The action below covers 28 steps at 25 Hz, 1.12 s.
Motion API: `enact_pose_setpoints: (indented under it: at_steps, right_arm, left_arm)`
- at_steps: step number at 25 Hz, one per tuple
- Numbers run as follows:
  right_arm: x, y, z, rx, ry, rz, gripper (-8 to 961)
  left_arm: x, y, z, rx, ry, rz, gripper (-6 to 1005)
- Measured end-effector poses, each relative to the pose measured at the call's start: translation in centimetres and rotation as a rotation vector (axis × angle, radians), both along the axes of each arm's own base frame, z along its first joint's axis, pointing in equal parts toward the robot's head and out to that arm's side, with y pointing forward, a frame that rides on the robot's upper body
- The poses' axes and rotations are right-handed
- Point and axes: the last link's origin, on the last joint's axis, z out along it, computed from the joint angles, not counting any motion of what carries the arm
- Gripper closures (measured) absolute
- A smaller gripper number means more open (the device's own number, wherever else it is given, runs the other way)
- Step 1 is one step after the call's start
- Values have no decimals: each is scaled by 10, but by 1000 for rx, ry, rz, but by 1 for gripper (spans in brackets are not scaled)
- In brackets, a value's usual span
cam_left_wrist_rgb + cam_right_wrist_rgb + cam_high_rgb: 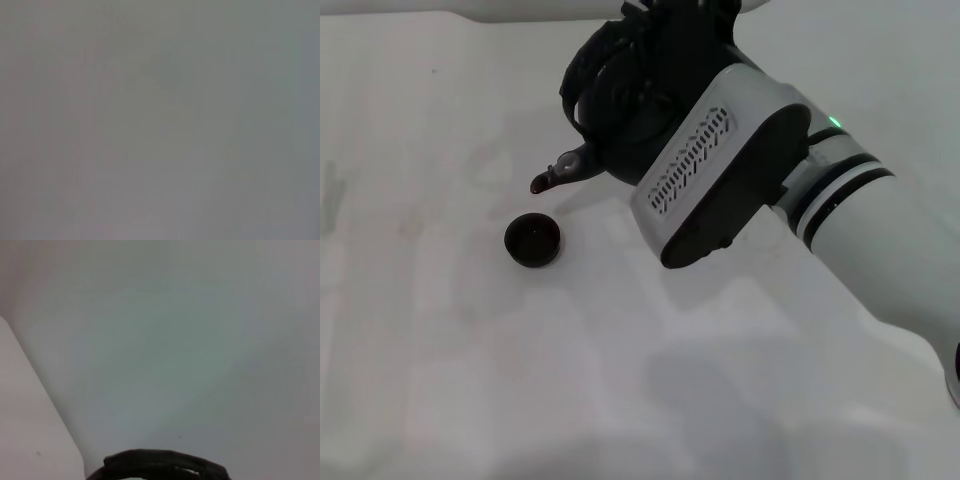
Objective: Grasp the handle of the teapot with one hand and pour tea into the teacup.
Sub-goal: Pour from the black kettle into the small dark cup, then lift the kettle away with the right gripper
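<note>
The right arm's wrist housing (720,170) fills the middle of the head view and hides the right pincer beneath it; its fingers are nearly closed, most likely on the teapot's handle. The left pincer is not in view, and the left wrist view shows only a plain grey surface.

The white desk (440,380) carries the scene. The teapot (620,110), a dark round-bellied pot, sits just beyond and left of the wrist housing and appears tilted, with its spout (555,178) reaching out and downward from the arm toward the robot's left. The pot is lifted clear of the desk. The handle (160,462), a dark arched band, crosses the near edge of the right wrist view, so it lies in the pincer.

The teacup (533,241) stands upright on the desk, just below and beyond the spout tip, not touching it, and looks dark inside.

Handling, as judged: the pot is probably heavy and rigid, and swings about its handle; a hold at the crown of the arch keeps the tilt controlled. The cup is small and light, easily nudged or overfilled.
</note>
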Motion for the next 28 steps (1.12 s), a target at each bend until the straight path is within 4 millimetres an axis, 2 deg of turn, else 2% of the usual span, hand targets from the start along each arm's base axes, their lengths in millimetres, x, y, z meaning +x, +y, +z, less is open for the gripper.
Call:
enact_pose_setpoints:
  at_steps: [28]
  right_arm:
    - [-3,-3,-3,-7,-14,21,855]
  left_arm:
    - [0,0,0,-3,0,-2,109]
